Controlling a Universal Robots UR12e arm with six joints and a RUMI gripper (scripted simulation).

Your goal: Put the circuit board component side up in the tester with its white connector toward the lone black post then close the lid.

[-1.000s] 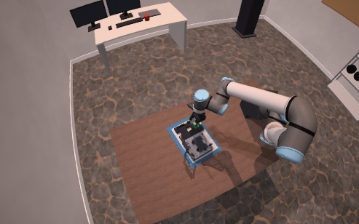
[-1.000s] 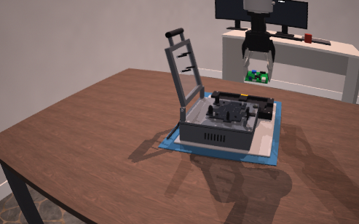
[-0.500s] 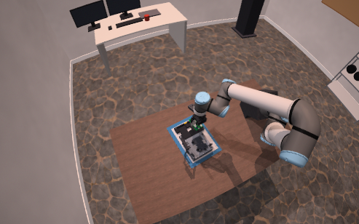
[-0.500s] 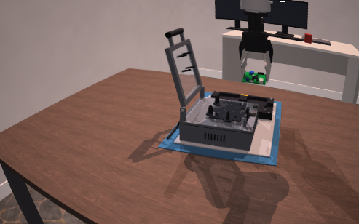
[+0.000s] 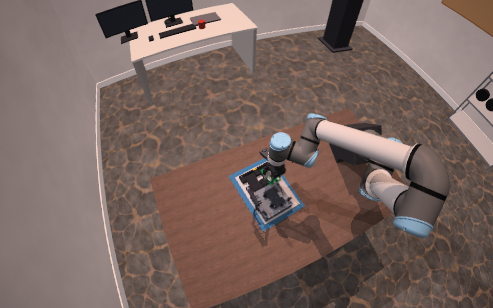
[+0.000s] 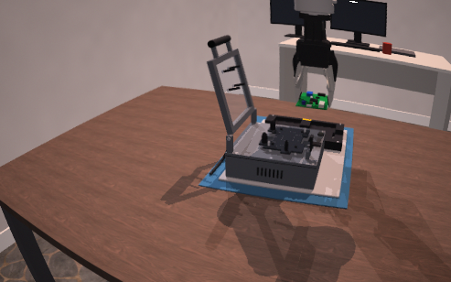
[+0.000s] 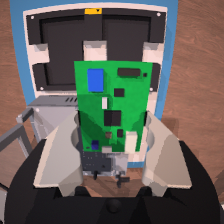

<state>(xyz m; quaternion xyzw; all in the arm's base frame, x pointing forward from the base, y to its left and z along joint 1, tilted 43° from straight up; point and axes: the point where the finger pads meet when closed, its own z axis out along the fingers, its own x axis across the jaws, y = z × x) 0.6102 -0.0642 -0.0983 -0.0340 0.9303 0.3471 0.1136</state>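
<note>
My gripper [image 5: 273, 176] [image 6: 314, 102] [image 7: 112, 111] is shut on the green circuit board [image 6: 309, 100] [image 7: 95, 120], one finger at each long edge. The board hangs level above the black tray [image 6: 334, 142] [image 7: 48, 17], component side up. Its white connector [image 6: 321, 104] [image 7: 131, 142] is at the board's near right in the wrist view, on the tester side. The grey tester [image 5: 273, 212] [image 6: 245, 167] stands open beside the tray. Its lid [image 6: 220, 101] is raised and leans back. Several black posts [image 6: 286, 146] stand around its dark bed; its two pins are too small to tell.
Tester and tray stand on a white plate [image 6: 332, 176] on a blue mat [image 5: 298, 205] [image 6: 348, 183] on the wooden table [image 5: 193, 215] [image 6: 90, 151]. The raised lid stands up at the tester's left in the exterior view. A desk with monitors is far behind.
</note>
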